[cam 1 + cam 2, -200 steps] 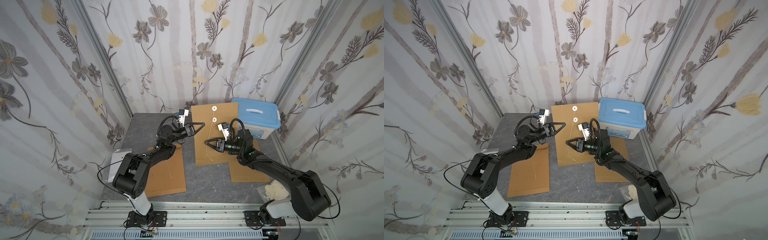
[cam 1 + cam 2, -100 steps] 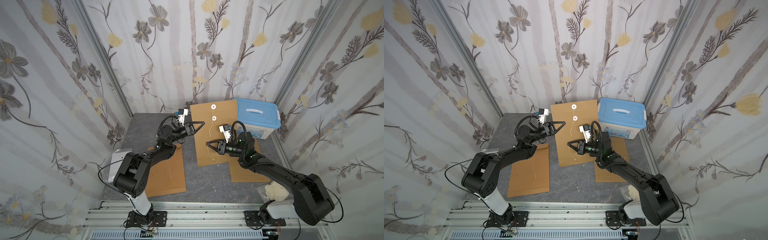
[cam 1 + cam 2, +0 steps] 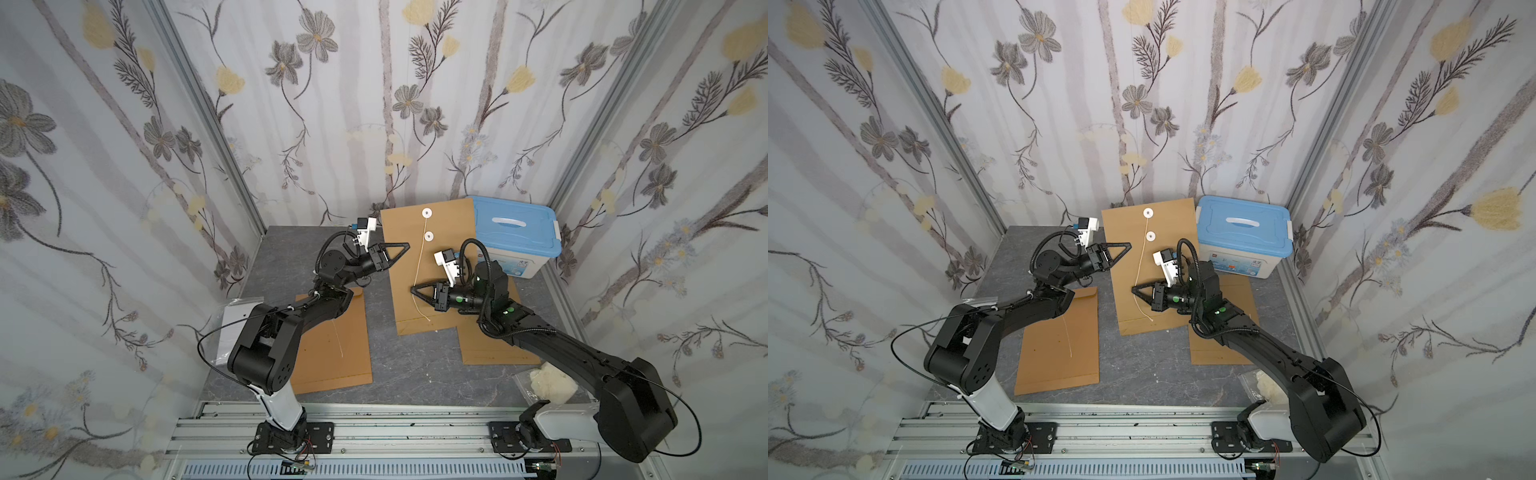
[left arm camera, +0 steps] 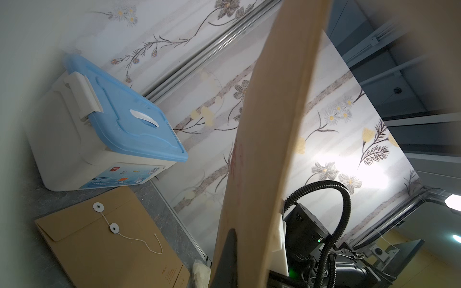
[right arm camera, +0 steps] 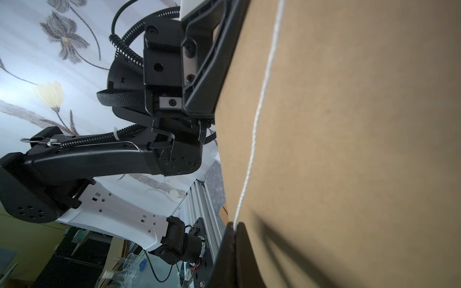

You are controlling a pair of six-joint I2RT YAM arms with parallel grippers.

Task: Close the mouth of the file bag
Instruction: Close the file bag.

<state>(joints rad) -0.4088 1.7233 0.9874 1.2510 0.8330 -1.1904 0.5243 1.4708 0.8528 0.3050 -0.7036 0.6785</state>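
Now the right gripper [image 3: 413, 289] has pinched shut on the string [image 3: 420, 266]; the left gripper [image 3: 405, 246] stays clamped on the file bag [image 3: 449, 232], mid-frame in both top views; winding can likely begin.

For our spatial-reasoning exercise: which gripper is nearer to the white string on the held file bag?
Right. The right gripper is shut on the string, low along it. The left gripper clamps the file bag at its side edge, apart from the string.
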